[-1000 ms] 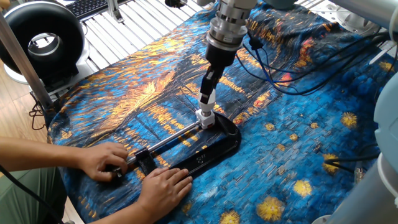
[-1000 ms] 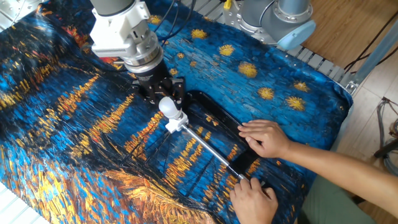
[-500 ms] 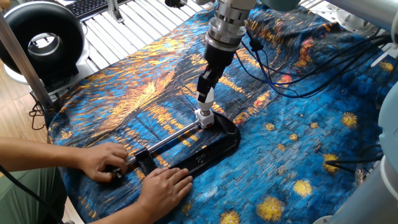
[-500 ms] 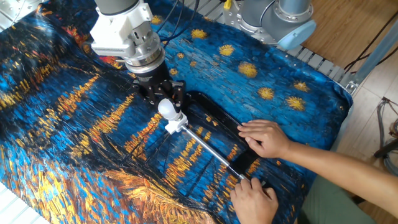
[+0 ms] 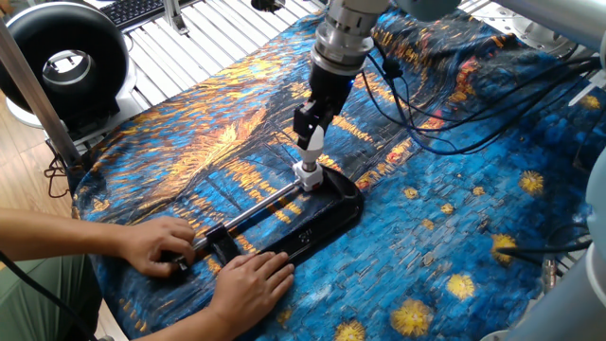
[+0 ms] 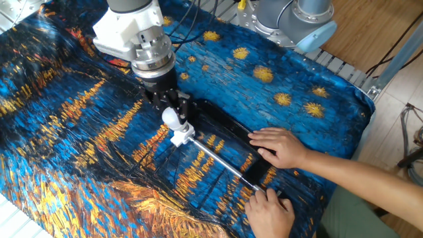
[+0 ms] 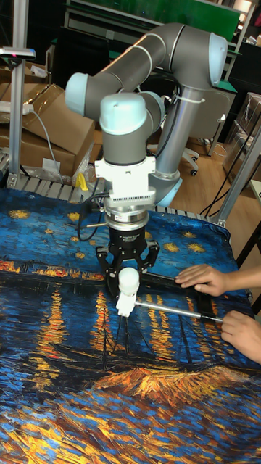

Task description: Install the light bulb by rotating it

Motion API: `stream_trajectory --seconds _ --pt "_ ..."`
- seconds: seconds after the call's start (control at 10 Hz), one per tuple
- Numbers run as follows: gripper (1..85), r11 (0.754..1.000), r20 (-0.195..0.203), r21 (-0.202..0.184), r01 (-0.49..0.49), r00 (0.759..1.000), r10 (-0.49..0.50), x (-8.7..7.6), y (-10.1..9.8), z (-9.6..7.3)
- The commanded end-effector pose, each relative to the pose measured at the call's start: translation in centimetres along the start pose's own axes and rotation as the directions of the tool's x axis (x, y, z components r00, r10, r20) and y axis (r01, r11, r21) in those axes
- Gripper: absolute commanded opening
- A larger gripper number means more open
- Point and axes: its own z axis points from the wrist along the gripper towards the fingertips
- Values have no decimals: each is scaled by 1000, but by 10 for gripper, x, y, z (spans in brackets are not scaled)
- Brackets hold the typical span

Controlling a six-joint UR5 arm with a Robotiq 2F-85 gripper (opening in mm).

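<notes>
The light bulb (image 5: 311, 145) (image 6: 172, 118) (image 7: 128, 281) stands upright in a white socket block (image 5: 307, 175) (image 6: 180, 137) at the end of a black base (image 5: 322, 223). My gripper (image 5: 311, 134) (image 6: 170, 111) (image 7: 128, 275) comes straight down on it, and its black fingers (image 7: 110, 274) close on either side of the dome. The dome's front face shows between them. A metal rod (image 5: 258, 208) (image 6: 218, 158) runs from the socket block to a black clamp.
A person's two hands (image 5: 161, 244) (image 5: 248, 284) (image 6: 277, 145) hold the clamp end of the base on the blue and orange painted cloth. Black cables (image 5: 445, 123) trail behind the arm. A round black lamp (image 5: 62, 62) sits at the far left.
My gripper has turned about its vertical axis with the bulb in it. The bulb, the socket block and that end of the base have shifted slightly. The hands have stayed put.
</notes>
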Motion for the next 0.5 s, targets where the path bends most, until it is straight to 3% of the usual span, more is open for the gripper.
stream_trajectory --seconds 0.0,0.4 --pt "10 993 47 52 -104 994 102 -16 -3 -1" --pt "10 986 62 85 -141 989 136 -17 -1 3"
